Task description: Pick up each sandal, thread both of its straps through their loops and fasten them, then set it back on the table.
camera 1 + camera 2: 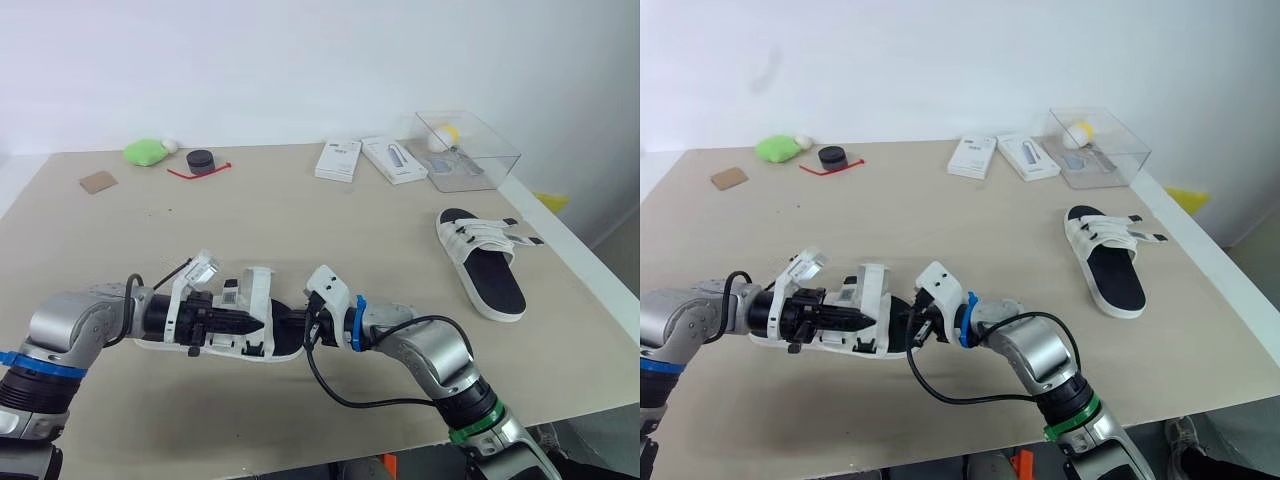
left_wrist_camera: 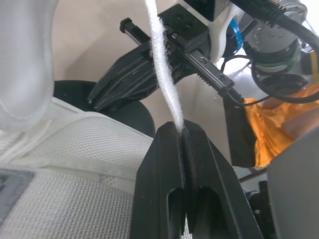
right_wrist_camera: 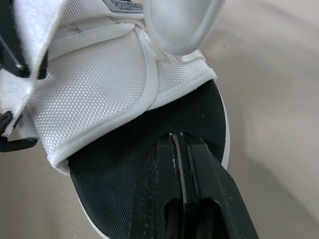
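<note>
A white sandal with a black footbed (image 1: 240, 300) lies near the table's front edge between my two grippers. My left gripper (image 2: 180, 130) is shut on one of its white straps (image 2: 162, 64), which runs taut away from the fingertips above the mesh upper. My right gripper (image 3: 177, 137) is shut, its tips resting on the black footbed at the sandal's open end (image 1: 292, 322). A second white sandal (image 1: 480, 255) lies flat at the right of the table, straps loose.
A clear plastic box (image 1: 468, 150) and two white packages (image 1: 339, 160) stand at the back right. A green object (image 1: 147, 152), a black round item (image 1: 201, 160) and a brown card (image 1: 98, 182) lie back left. The table's right edge (image 1: 590, 260) is close to the second sandal.
</note>
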